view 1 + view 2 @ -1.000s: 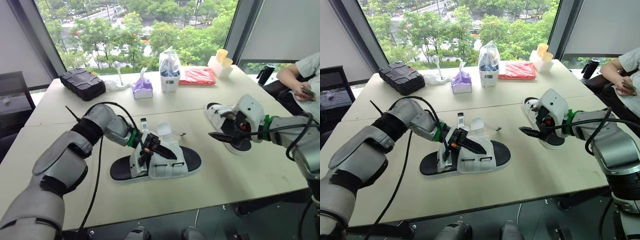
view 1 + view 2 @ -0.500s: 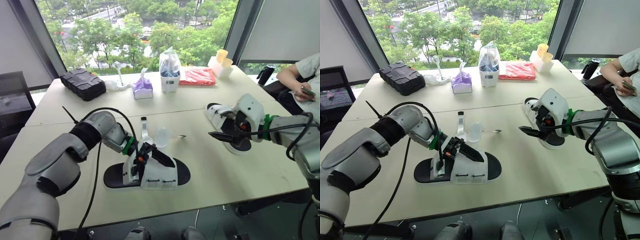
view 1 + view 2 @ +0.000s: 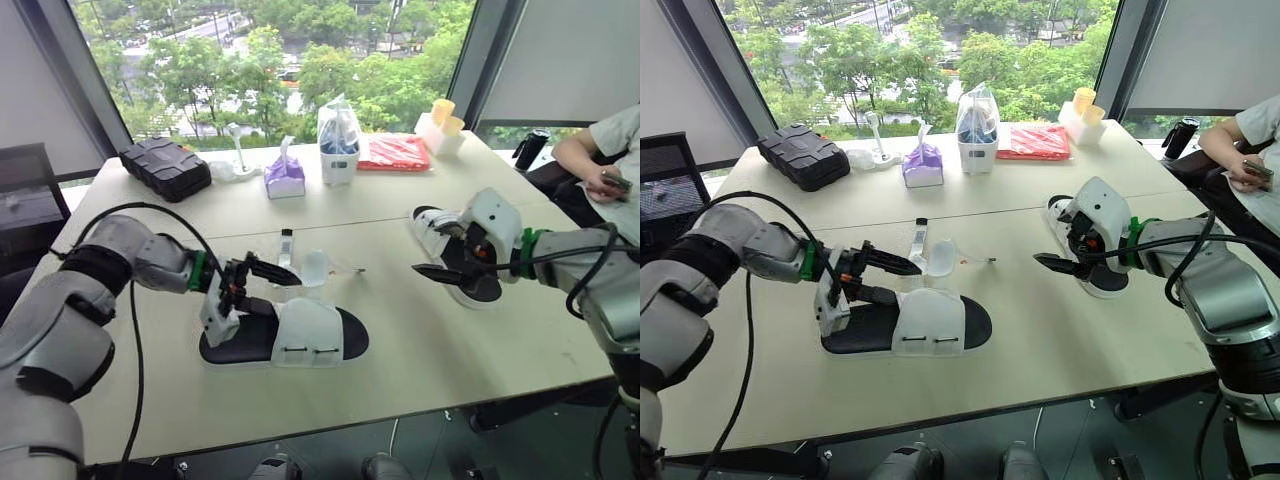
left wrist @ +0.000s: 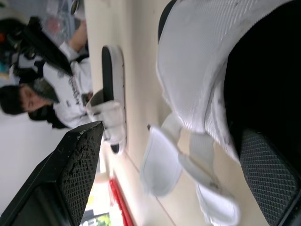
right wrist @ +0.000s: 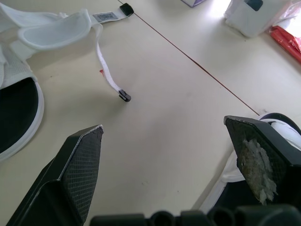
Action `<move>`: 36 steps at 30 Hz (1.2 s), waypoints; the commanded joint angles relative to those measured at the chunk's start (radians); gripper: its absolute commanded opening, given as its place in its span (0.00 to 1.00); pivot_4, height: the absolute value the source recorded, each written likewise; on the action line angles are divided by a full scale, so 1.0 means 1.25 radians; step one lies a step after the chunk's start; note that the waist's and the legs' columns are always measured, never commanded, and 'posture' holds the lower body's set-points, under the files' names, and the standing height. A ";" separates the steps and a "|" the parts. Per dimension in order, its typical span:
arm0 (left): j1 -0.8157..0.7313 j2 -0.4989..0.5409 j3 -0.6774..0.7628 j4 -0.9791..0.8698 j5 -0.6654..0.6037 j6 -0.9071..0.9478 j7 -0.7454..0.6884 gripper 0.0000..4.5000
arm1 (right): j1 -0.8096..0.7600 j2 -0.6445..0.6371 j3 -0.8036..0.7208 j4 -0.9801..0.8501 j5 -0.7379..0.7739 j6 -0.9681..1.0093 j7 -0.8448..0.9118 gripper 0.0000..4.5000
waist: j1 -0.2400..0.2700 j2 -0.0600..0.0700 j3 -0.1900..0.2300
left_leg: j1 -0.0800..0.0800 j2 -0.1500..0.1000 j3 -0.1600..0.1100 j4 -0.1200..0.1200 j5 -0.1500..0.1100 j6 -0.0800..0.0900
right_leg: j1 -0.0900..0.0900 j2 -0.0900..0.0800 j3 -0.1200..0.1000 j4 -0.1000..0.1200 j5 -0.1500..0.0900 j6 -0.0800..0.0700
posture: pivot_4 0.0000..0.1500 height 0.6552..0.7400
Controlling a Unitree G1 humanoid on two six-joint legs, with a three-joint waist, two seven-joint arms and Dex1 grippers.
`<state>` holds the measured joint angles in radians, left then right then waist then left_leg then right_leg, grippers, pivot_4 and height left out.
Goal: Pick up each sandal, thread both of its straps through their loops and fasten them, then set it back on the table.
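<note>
Your left gripper [image 3: 282, 292] has drawn back from the middle of the near sandal [image 3: 312, 335] toward its heel end over the last second. Its fingers are spread apart, one above the black footbed and one low beside it, clamped on nothing. The sandal itself has been set down on the table [image 3: 450, 360] further to your left and now lies flat, toe pointing right.

Its white flap [image 3: 312, 266] and the thin strap [image 3: 345, 270] with the dark tip lie loose on the table just behind it. They are not through any loop that you can see, so I judge this sandal is not yet fastened. You will probably need a fresh grip on a strap end.

Your right gripper [image 3: 432, 272] has not moved. It hovers with its fingers apart over bare table, holding nothing, just beside the far sandal [image 3: 437, 235], which sits untouched near the right edge. A seated person [image 3: 600, 150] is beyond that corner, so keep the right arm's swing short.
</note>
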<state>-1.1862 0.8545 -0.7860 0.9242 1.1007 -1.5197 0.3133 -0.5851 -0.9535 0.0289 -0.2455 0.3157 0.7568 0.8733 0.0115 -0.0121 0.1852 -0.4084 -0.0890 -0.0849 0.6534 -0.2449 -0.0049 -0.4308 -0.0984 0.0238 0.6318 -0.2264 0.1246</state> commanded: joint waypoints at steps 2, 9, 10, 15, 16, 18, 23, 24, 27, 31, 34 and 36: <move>-0.011 0.000 0.063 0.208 -0.208 -0.013 -0.144 0.98 | -0.020 -0.001 -0.005 -0.007 -0.002 -0.016 0.015 1.00 | -0.001 0.000 0.000 | 0.000 0.000 0.000 0.000 0.000 0.000 | 0.000 0.000 0.000 0.000 0.000 0.000 | 1.00 1.00; 0.026 -0.124 0.507 0.403 -0.761 0.319 -0.979 0.98 | 0.004 0.001 0.017 -0.033 0.008 -0.043 0.061 1.00 | -0.002 0.000 0.000 | 0.000 0.000 0.000 0.003 0.000 0.001 | 0.001 0.000 -0.002 0.002 0.000 0.000 | 1.00 1.00; 0.071 -0.138 0.550 0.285 -0.883 0.468 -1.126 0.98 | 0.006 0.002 0.020 -0.035 0.008 -0.047 0.065 1.00 | -0.005 0.000 0.000 | -0.002 0.000 -0.001 0.005 -0.001 0.002 | 0.001 0.001 -0.004 0.001 0.000 0.000 | 1.00 1.00; 0.353 -0.044 0.595 -0.366 -1.219 1.207 -1.316 0.98 | 0.023 0.016 0.023 -0.066 0.036 -0.051 0.095 1.00 | -0.038 0.000 0.000 | -0.001 0.001 -0.002 0.007 -0.003 0.005 | 0.001 0.000 0.000 0.002 0.000 0.000 | 1.00 1.00; 0.383 -0.031 0.606 -0.429 -1.248 1.289 -1.305 0.98 | 0.028 0.022 0.021 -0.074 0.045 -0.049 0.099 1.00 | -0.044 0.000 0.000 | -0.001 0.001 -0.002 0.007 -0.003 0.005 | 0.001 0.000 0.001 0.002 0.000 0.000 | 1.00 1.00; 0.429 -0.008 0.626 -0.527 -1.307 1.439 -1.284 0.98 | 0.038 0.035 0.020 -0.090 0.059 -0.044 0.101 1.00 | -0.046 0.000 0.000 | -0.001 0.002 -0.002 0.007 -0.003 0.005 | 0.001 0.001 0.001 0.002 0.000 0.000 | 1.00 1.00; 0.502 0.003 0.682 -0.662 -1.413 1.673 -1.240 0.98 | 0.058 0.079 0.029 -0.116 0.069 -0.044 0.084 1.00 | -0.042 0.001 0.000 | 0.001 0.002 -0.002 0.007 -0.003 0.005 | 0.002 0.001 0.001 0.004 0.000 0.000 | 1.00 1.00; 0.507 0.002 0.689 -0.674 -1.419 1.692 -1.233 0.98 | 0.060 0.081 0.031 -0.119 0.067 -0.044 0.083 1.00 | -0.039 0.001 0.000 | 0.001 0.002 -0.002 0.007 -0.003 0.005 | 0.002 0.001 0.001 0.003 0.000 0.000 | 1.00 1.00; 0.521 -0.002 0.713 -0.703 -1.458 1.761 -1.214 0.99 | 0.066 0.094 0.043 -0.121 0.057 -0.054 0.079 0.94 | -0.031 0.001 0.000 | 0.001 0.002 -0.002 0.007 -0.003 0.005 | 0.002 0.001 0.001 0.003 0.000 0.000 | 1.00 1.00; 0.537 -0.007 0.735 -0.726 -1.475 1.805 -1.193 1.00 | 0.067 0.116 0.070 -0.106 0.036 -0.080 0.069 0.59 | -0.021 0.001 0.000 | 0.001 0.002 -0.002 0.007 -0.003 0.005 | 0.002 0.001 0.001 0.002 0.000 0.000 | 1.00 1.00; 0.558 -0.012 0.749 -0.749 -1.472 1.813 -1.171 1.00 | 0.078 0.139 0.096 -0.095 0.017 -0.108 0.066 0.28 | -0.020 0.001 0.000 | 0.001 0.002 -0.002 0.007 -0.003 0.004 | 0.002 0.000 0.001 0.002 0.000 0.000 | 1.00 1.00; 0.566 -0.014 0.752 -0.758 -1.469 1.811 -1.161 1.00 | 0.084 0.151 0.107 -0.090 0.011 -0.119 0.062 0.03 | -0.019 0.001 0.000 | 0.001 0.002 -0.002 0.007 -0.003 0.004 | 0.002 0.000 0.001 0.002 0.000 -0.001 | 1.00 1.00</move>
<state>-0.4762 0.8354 0.1139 0.0152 -0.7271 0.7435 -1.1482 -0.4770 -0.7730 0.1670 -0.3484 0.3364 0.6350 0.9576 -0.0129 -0.0114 0.1849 -0.4069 -0.0868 -0.0873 0.6623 -0.2492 0.0006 -0.4280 -0.0982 0.0252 0.6339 -0.2262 0.1238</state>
